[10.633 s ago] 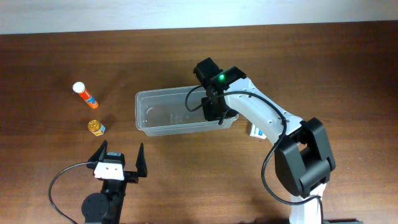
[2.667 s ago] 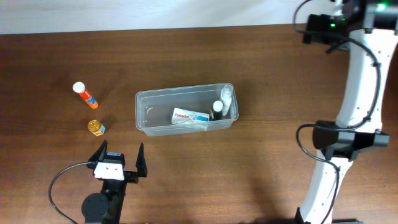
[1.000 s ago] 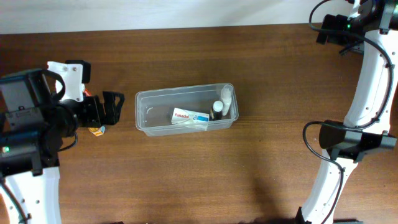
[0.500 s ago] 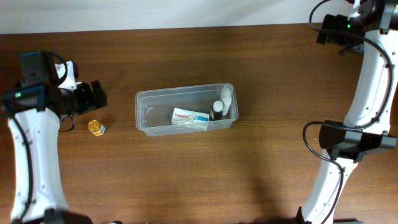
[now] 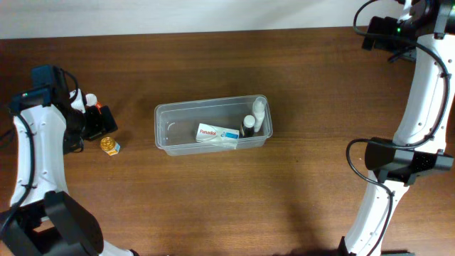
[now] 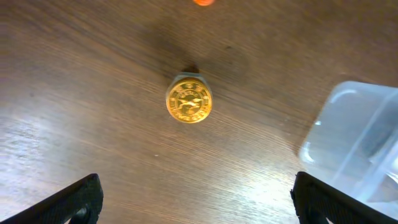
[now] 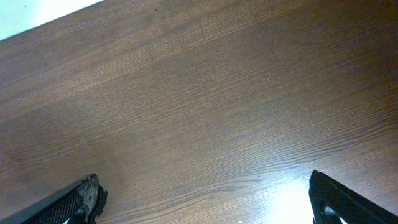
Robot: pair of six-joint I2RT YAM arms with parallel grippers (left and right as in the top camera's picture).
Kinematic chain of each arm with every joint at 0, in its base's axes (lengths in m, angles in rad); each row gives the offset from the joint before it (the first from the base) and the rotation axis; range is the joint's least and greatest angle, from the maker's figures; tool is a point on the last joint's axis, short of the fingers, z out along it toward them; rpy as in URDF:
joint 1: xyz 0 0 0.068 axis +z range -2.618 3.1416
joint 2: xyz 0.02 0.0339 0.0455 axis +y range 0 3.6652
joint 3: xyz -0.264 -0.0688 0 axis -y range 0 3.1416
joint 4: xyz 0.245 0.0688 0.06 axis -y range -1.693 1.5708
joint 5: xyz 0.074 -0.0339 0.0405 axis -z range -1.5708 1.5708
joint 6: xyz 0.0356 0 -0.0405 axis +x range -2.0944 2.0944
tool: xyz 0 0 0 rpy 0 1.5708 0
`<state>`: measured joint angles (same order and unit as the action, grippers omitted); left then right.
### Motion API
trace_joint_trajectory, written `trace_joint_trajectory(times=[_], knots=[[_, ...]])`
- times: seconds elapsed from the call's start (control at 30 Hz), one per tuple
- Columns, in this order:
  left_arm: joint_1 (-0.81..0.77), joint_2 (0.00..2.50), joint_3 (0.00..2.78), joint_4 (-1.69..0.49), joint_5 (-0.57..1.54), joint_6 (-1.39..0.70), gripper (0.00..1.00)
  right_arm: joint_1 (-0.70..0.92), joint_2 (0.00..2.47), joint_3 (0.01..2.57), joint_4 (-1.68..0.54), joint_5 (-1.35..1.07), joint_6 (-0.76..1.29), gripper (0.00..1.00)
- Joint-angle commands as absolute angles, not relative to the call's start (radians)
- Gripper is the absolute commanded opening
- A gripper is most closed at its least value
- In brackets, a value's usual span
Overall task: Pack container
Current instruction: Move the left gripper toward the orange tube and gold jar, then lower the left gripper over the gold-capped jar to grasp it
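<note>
Left arm has swung in closer over the last half second, and now the left gripper (image 6: pixel 198 198) hangs above the gold-lidded jar (image 6: pixel 188 102), fingers spread wide with nothing between them. That jar stands alone on the wooden table (image 5: pixel 213 206), apart from the tub. Just beyond it, a white-capped tube (image 5: pixel 91 100) peeks out beside the arm. Mid-table sits the container (image 5: pixel 162 114), clear plastic. Inside, a white Panadol box (image 5: pixel 217 133) lies flat, and a white-capped dark bottle (image 5: pixel 248 126) and a pale bottle (image 5: pixel 258 109) sit at the right end. At the far right corner, the right gripper (image 7: pixel 205 199) is spread wide over bare wood, holding nothing.
</note>
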<state>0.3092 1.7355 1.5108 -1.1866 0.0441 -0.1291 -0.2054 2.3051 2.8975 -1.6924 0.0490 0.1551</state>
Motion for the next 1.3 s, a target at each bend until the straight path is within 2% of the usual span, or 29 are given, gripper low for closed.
trace_joint_trajectory(times=[0.0, 0.2, 0.97, 1.27], knots=[[0.309, 1.741, 1.48, -1.18, -0.025, -0.201, 0.98, -0.209, 2.296, 2.896, -1.698, 0.058, 0.162, 0.99], [0.308, 1.741, 1.377, -1.104, -0.049, -0.27, 0.98, -0.209, 2.296, 2.896, -1.698, 0.057, 0.162, 0.98], [0.271, 1.741, 1.114, -0.728, -0.049, -0.208, 0.99, -0.209, 2.296, 2.896, -1.698, 0.057, 0.163, 0.98], [0.271, 1.742, 1.093, -0.634, -0.049, -0.208, 0.98, -0.209, 2.296, 2.896, -1.698, 0.057, 0.162, 0.98]])
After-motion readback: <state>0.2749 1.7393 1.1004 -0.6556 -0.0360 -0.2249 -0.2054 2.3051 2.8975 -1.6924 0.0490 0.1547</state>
